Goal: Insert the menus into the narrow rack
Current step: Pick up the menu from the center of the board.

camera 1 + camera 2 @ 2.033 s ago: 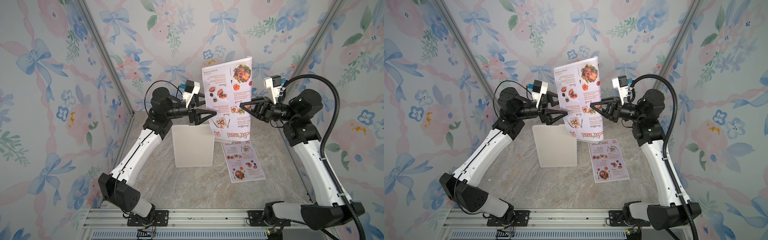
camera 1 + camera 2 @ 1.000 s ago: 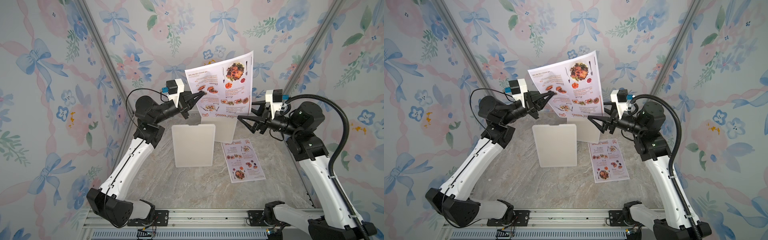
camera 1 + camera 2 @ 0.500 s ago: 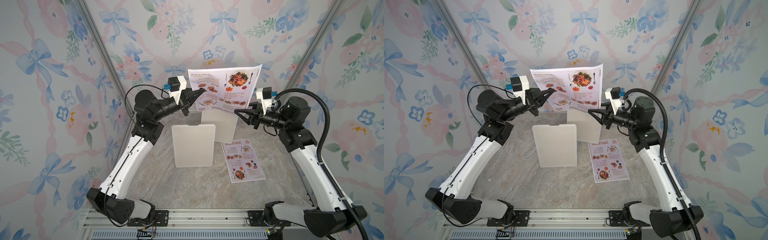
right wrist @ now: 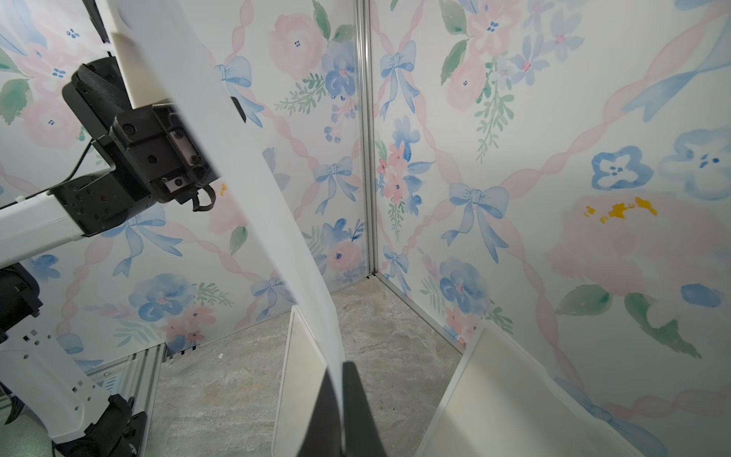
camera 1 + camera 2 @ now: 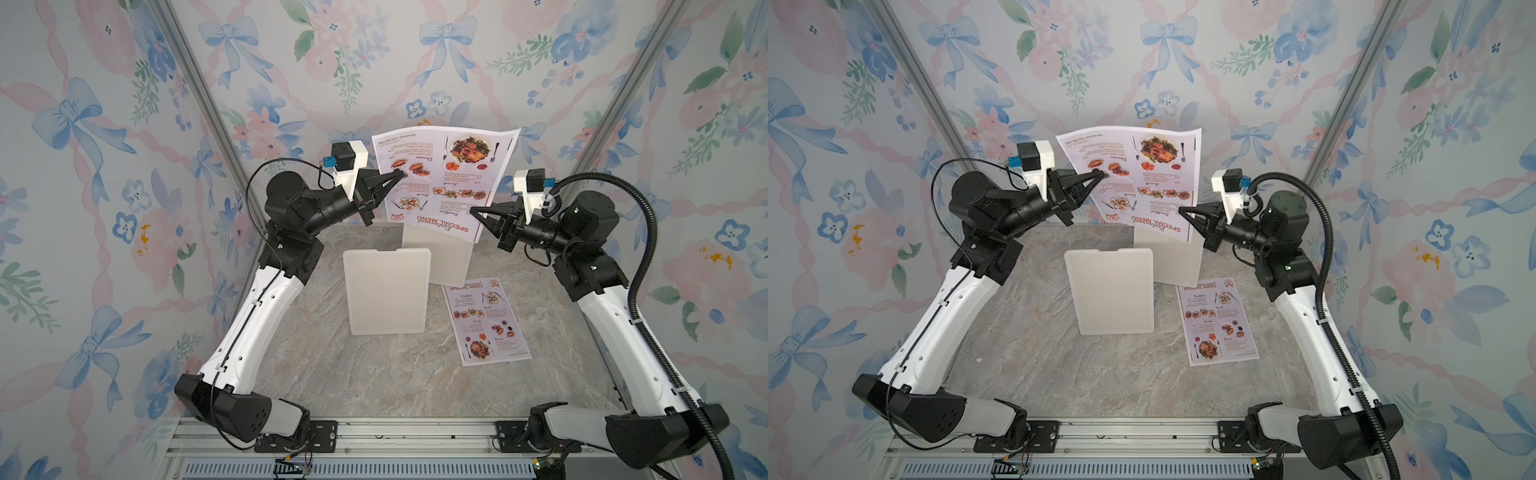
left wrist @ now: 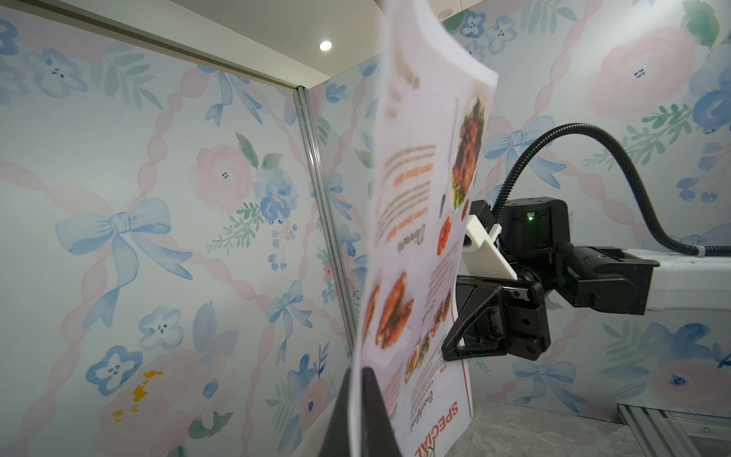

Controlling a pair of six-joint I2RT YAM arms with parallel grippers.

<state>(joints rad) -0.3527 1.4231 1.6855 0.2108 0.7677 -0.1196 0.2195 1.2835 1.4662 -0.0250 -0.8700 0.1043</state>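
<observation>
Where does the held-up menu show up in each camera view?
Top view: raised menu upper centre, heading lowest.
Top view: raised menu likewise upper centre.
Left wrist: printed face, tall strip at centre.
Right wrist: blank back, diagonal white band.
Shared landmark: right pincer gripping its edge.

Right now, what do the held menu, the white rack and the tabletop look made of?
Held menu: thin printed paper, matte; it bows freely. White rack: probably rigid matte plastic; smooth opaque panels, rounded corners. Tabletop: grey-beige veined marble look; stone or laminate, cannot tell.
</observation>
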